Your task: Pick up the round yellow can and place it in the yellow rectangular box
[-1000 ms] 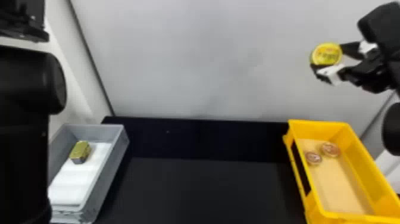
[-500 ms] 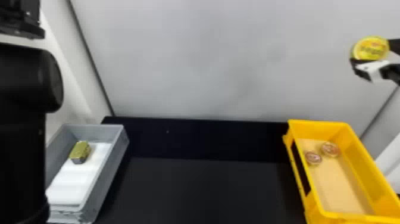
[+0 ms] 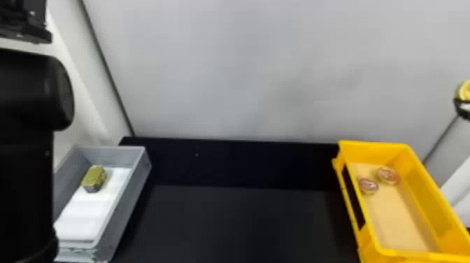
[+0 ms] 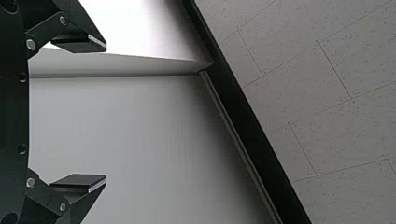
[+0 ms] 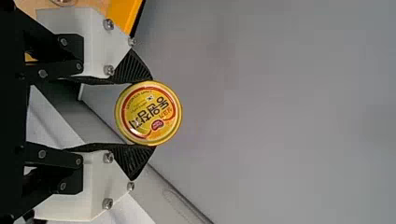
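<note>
Hanging in air at the head view's right edge, the can was outside the yellow box, which held two tins toward its far end. Left wrist view: left gripper stood open, empty. Right wrist view: right gripper pinched the can between its fingertips. Judged: pick done; carry, lowering, release remained.

Soft, even light is being spread across the wall in the head view, faintly mottled by shading, while the worktop is sunk in near-black. Over in the left wrist view, a pale surface is blown out to white (quite a blaze, that), the ceiling only dimly lit. In the right wrist view, thin glints are caught around the can's rim.
</note>
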You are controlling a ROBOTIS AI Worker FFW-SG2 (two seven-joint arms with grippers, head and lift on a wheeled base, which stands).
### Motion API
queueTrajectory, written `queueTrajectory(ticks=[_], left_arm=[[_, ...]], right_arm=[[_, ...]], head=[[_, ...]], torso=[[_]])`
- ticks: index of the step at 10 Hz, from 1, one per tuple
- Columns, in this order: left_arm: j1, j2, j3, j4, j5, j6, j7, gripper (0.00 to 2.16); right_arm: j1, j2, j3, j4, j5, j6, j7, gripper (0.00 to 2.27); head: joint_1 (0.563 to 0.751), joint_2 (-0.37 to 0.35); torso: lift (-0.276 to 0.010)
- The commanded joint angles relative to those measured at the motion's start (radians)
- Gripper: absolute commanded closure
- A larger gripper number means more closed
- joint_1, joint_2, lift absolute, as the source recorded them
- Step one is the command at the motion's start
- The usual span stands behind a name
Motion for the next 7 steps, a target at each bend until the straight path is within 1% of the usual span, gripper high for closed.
queueTrajectory(ticks=[1, 2, 3, 7], left_arm=[[-0.003, 0.001, 0.000, 0.000, 0.000, -0.001, -0.002, 0.27], [-0.003, 0.000, 0.000, -0.001, 0.000, -0.001, -0.002, 0.27], [-0.003, 0.001, 0.000, -0.001, -0.001, -0.001, -0.002, 0.27], [-0.008, 0.001, -0.003, -0.001, -0.001, -0.001, -0.006, 0.27]], right_arm=[[0.016, 0.002, -0.066, 0.108, -0.139, -0.035, -0.052, 0.69], [0.021, -0.001, -0.098, 0.165, -0.230, -0.056, -0.085, 0.69], [0.028, -0.004, -0.112, 0.198, -0.276, -0.063, -0.120, 0.69], [0.021, -0.016, -0.169, 0.418, -0.406, -0.135, -0.155, 0.69]], head=[[0.663, 0.054], [0.663, 0.054], [0.663, 0.054], [0.663, 0.054]], torso=[[-0.010], [-0.010], [-0.010], [-0.010]])
